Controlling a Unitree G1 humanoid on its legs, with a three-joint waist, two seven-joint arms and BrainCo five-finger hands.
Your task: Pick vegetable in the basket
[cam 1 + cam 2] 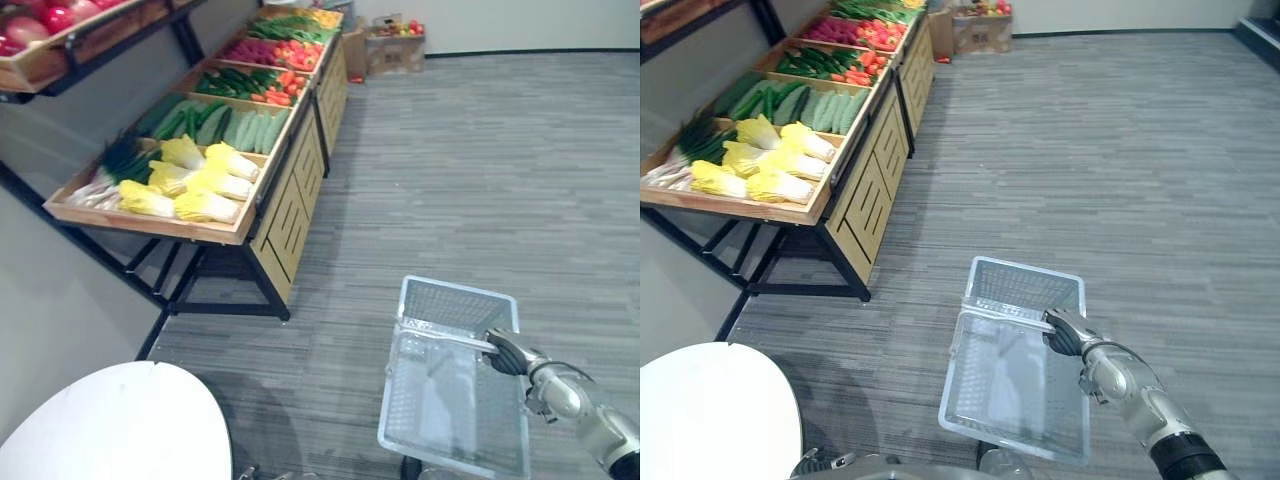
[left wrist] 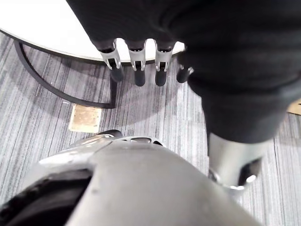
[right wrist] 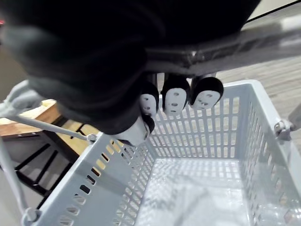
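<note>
Vegetables (image 1: 200, 185), in the left eye view, lie on the wooden stall (image 1: 285, 215), well apart from the empty basket (image 1: 455, 300) (nothing picked yet). Left wrist view: the left hand (image 2: 139, 66) hangs with straight fingers, holding nothing. Right wrist view: the right hand (image 3: 174, 96) curls round the handle (image 3: 263, 40); best to carry the basket level toward the stall.

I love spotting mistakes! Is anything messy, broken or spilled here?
Nothing stands out. The vegetables lie tidy in the wooden stand, and none have fallen on the floor. The right hand holds the empty basket by its handle, and the basket looks whole. The left hand hangs open.
</note>
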